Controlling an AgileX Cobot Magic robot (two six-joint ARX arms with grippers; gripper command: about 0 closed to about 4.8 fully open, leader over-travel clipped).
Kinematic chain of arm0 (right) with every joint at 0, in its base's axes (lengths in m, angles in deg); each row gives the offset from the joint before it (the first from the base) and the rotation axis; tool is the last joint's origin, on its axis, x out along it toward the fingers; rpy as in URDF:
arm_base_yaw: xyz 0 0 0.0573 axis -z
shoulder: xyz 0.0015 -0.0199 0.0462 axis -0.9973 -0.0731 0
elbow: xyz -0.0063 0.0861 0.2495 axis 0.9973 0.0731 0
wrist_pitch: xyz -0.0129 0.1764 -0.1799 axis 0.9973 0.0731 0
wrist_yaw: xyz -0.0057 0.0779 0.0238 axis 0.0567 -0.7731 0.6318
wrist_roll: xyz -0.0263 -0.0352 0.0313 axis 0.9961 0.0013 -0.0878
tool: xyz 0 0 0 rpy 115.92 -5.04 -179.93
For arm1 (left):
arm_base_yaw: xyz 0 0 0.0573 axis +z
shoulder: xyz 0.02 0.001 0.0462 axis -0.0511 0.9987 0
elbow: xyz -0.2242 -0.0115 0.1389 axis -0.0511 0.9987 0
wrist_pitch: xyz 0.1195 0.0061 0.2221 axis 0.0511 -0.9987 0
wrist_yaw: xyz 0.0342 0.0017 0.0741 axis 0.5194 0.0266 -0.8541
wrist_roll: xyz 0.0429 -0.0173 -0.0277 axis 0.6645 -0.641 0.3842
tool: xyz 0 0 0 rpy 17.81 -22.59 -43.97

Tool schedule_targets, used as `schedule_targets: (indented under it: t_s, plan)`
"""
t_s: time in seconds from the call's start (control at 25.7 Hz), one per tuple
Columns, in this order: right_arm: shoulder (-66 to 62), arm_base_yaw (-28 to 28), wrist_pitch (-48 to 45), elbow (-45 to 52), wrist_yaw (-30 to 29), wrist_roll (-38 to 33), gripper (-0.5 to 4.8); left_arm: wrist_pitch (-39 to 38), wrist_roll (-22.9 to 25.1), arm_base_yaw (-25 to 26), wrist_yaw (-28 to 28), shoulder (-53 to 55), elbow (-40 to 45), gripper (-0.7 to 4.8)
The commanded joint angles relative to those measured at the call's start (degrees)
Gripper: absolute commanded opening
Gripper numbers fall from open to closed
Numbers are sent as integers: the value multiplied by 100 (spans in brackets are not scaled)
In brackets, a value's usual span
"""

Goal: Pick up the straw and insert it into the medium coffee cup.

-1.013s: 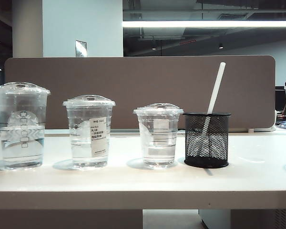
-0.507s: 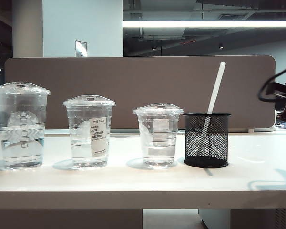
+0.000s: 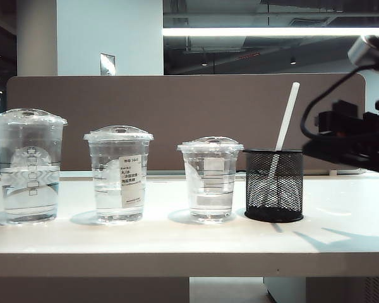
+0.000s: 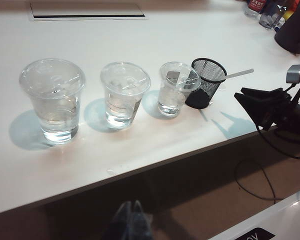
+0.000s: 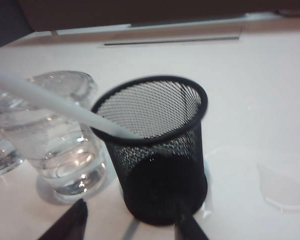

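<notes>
- Currently: long white straw [image 5: 55, 103] leans in black mesh holder [image 5: 157, 165], just ahead of right gripper [image 5: 132, 222], jaws spread, empty.
- Left gripper [image 4: 130, 222]: far off; closed, empty.

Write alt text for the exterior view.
A white straw leans in a black mesh holder on a white table, right of three clear lidded cups, the labelled medium coffee cup in the middle. The right gripper enters from the right, touching nothing.

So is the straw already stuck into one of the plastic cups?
No, the straw leans inside the black mesh holder at the right end of the row, beside the shortest cup, not in any cup.
</notes>
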Motion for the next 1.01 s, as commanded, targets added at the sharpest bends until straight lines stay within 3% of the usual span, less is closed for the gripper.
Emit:
schedule_targets:
  t_s: [0.04, 0.51, 1.01]
  plan:
    - [15, 11, -352, -81, -2, 125, 226, 35, -13, 2, 24, 2, -11, -4]
    - [7, 15, 647, -944, -321, 273, 225, 35, -15, 2, 20, 2, -11, -4]
    - [-55, 15, 1027, -981, -413, 275, 225, 35, -13, 0, 20, 2, -11, -4]
